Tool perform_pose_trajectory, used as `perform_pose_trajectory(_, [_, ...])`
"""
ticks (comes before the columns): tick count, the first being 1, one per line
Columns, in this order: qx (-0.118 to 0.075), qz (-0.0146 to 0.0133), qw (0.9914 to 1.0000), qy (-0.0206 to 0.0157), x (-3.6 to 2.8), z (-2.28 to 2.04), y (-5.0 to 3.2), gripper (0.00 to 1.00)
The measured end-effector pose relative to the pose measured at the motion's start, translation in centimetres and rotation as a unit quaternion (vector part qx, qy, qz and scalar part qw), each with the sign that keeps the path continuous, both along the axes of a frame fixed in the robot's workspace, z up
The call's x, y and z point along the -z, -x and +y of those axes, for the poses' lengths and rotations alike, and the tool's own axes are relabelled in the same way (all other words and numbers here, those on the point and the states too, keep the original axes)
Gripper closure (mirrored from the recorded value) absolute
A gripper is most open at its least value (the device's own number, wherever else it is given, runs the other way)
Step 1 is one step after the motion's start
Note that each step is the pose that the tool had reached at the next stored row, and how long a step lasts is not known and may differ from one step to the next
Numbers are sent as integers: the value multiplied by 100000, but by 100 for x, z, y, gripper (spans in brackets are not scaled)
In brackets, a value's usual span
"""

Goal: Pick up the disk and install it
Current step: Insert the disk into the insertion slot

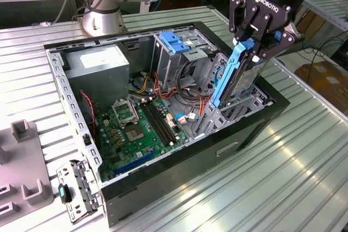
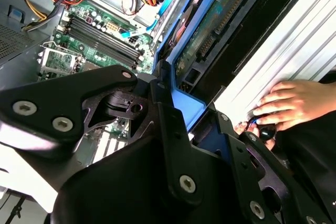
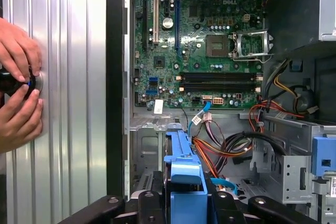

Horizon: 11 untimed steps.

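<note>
Your end effector (image 1: 254,44) is clamped shut on the top end of the disk (image 1: 235,77), gripping it across its blue rails with no slack showing. The disk stands on edge and leans, its top tipped toward 1 o'clock in the exterior view. Its lower end is down in the cage (image 1: 231,110) at the 3 o'clock corner of the case (image 1: 179,167). You can't quite tell whether that lower end is seated or only resting against the cage wall, since the metal hides the contact. The case lies open on the ribbed desk (image 1: 283,172). The motherboard (image 1: 136,126) sits at about 8 o'clock from the disk. The grey box (image 1: 100,63) is in the case's 10 o'clock corner. The blue latch (image 1: 175,41) stands atop a second bay at 10 o'clock from the disk, well apart from it. A tangle of red and orange cables (image 1: 187,99) runs between that bay and the disk. The arm's base (image 1: 103,17) is at 11 o'clock in the exterior view, beyond the case. At 8 o'clock in that view a grey fixture (image 1: 22,161) and a bracket (image 1: 79,188) lie on the desk just beside the case. In the first wrist view a person's hands (image 3: 18,116) rest on the desk outside the case wall, pinching a small dark knob (image 3: 11,82) between the fingers.
</note>
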<state>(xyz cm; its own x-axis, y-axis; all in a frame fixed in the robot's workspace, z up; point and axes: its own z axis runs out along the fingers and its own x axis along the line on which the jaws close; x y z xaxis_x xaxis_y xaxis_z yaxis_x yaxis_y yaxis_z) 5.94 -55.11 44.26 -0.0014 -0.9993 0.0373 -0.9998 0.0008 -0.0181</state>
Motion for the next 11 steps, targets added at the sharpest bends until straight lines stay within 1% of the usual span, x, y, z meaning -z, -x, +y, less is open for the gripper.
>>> perform_pose_trajectory(4, [8,-2,100000,-13,20,0,0,63])
perform_pose_trajectory(11, [18,26,100000,-12,75,0,0,63])
